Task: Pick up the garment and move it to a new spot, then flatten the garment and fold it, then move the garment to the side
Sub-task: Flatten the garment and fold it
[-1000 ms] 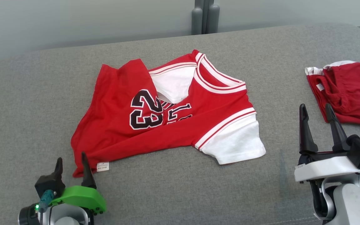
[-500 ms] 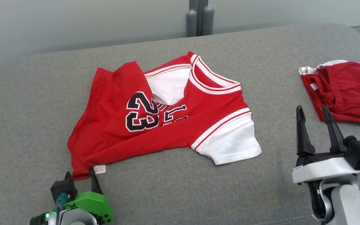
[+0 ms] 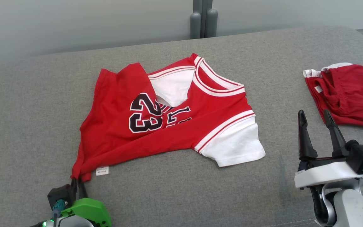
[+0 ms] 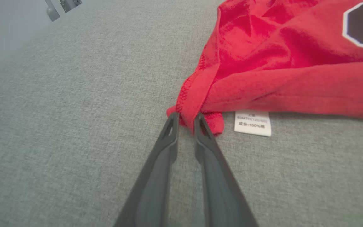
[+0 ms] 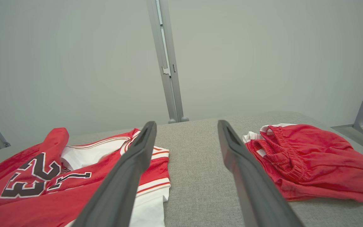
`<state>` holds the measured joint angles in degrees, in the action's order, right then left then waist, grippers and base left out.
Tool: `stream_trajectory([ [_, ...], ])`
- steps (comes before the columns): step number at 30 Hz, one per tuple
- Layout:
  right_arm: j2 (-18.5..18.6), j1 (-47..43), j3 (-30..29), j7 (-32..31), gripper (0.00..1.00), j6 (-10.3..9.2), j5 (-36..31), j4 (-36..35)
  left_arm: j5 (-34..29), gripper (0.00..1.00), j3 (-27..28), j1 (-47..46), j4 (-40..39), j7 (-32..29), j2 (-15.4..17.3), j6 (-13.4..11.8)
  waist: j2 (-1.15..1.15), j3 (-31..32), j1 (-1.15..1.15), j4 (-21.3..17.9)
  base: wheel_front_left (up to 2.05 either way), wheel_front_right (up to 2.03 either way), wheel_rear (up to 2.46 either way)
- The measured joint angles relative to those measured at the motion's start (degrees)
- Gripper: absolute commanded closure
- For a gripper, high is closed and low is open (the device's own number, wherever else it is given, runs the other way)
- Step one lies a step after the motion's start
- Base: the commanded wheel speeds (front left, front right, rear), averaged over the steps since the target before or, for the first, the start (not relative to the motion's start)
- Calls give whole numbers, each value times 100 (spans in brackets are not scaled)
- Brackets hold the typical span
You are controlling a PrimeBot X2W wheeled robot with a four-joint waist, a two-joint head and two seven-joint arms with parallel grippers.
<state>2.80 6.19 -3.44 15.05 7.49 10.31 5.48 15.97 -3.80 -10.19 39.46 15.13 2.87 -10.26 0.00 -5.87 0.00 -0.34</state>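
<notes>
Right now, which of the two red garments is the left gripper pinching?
The number 23 jersey, pinched by the left gripper at its hem corner beside the white care label. The crumpled red shorts lie apart, near the open right gripper.

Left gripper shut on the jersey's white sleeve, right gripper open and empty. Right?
Not the sleeve. Left wrist view: the left gripper is shut on the jersey's red hem corner beside the care label. The right gripper is open and empty, yes.

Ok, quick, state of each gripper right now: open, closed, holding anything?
Left gripper: closed on the hem corner of the red jersey.
Right gripper: open, fingers apart, holding nothing.
</notes>
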Motion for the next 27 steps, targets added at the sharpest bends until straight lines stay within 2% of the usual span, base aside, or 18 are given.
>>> stream_trajectory([
  [8,0,1,-1,0,0,0,1,-7,168,100,107,-6,-376,-1,-3,382,0,-8,0,24,0,0,0],
  [12,1,0,-53,0,0,0,0,-9,316,100,197,-7,-667,0,43,683,0,-3,0,27,0,0,0],
  [15,1,-1,-74,0,0,0,0,-11,452,100,276,-7,-794,-66,237,858,0,1,0,37,0,0,0],
  [19,0,-1,-77,0,0,0,2,-13,514,100,377,-7,-898,-278,569,932,0,-2,0,53,0,0,0],
  [24,0,2,-77,0,0,0,10,-11,598,100,344,-6,-792,-768,844,1185,0,-27,0,55,0,0,0],
  [27,0,5,-76,0,0,0,13,-7,712,100,294,-12,-606,-1122,902,1332,0,-43,0,50,0,0,0],
])
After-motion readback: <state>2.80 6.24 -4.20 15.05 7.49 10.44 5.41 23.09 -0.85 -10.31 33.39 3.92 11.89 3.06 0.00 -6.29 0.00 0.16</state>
